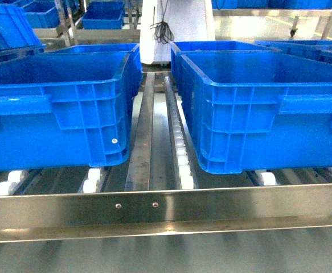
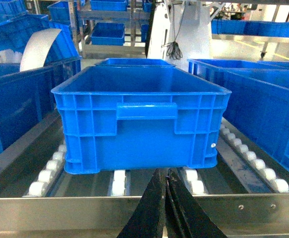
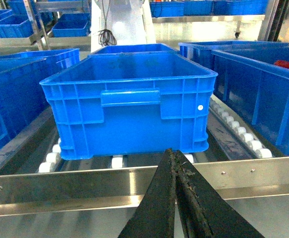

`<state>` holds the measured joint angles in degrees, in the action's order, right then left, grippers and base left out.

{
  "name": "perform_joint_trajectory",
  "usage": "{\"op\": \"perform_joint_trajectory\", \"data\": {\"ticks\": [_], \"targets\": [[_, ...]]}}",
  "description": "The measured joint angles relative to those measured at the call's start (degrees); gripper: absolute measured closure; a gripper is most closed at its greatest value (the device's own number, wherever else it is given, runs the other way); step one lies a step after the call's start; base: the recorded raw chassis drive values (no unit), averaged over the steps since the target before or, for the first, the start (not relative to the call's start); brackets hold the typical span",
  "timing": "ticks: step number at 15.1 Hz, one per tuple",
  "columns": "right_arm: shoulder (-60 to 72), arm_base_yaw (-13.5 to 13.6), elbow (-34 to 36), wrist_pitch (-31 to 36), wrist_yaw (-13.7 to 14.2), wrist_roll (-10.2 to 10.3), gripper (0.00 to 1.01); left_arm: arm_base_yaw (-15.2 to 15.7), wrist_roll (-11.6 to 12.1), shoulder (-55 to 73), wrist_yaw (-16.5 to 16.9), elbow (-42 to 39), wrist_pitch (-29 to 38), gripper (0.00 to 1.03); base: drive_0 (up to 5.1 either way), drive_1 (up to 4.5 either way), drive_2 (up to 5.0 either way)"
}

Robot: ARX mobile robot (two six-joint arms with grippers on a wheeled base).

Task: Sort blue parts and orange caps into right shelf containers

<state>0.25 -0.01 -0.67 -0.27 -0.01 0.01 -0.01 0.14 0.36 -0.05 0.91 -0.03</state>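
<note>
Two blue crates (image 1: 57,108) (image 1: 268,108) stand side by side on a steel roller rack (image 1: 154,207), metal guide strips (image 1: 146,131) between them, more crates behind at frame top.

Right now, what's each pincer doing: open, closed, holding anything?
Left pincer: closed, nothing between its fingers, short of the shelf rail.
Right pincer: closed, empty, also in front of the rail.

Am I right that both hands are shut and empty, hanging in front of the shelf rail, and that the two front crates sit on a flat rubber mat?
Not quite. The left hand and right hand are shut and empty before the rail, but the head view shows the crates on white rollers, not a mat.
</note>
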Motion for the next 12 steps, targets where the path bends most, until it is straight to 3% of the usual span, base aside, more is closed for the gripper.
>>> {"op": "perform_joint_trajectory", "data": {"ticks": [1, 2, 8, 12], "targets": [[0.00, 0.00, 0.00, 0.00, 0.02, 0.00, 0.99, 0.00, 0.00, 0.00, 0.02, 0.00, -0.24, 1.01, 0.0, 0.00, 0.0], [0.00, 0.00, 0.00, 0.00, 0.02, 0.00, 0.89, 0.00, -0.09, 0.00, 0.02, 0.00, -0.24, 0.91, 0.0, 0.00, 0.0], [0.00, 0.00, 0.00, 0.00, 0.02, 0.00, 0.04, 0.00, -0.09, 0.00, 0.02, 0.00, -0.24, 0.06, 0.0, 0.00, 0.0], [0.00, 0.00, 0.00, 0.00, 0.00, 0.00, 0.03, 0.00, -0.11, 0.00, 0.02, 0.00, -0.24, 0.05, 0.0, 0.00, 0.0]]}}
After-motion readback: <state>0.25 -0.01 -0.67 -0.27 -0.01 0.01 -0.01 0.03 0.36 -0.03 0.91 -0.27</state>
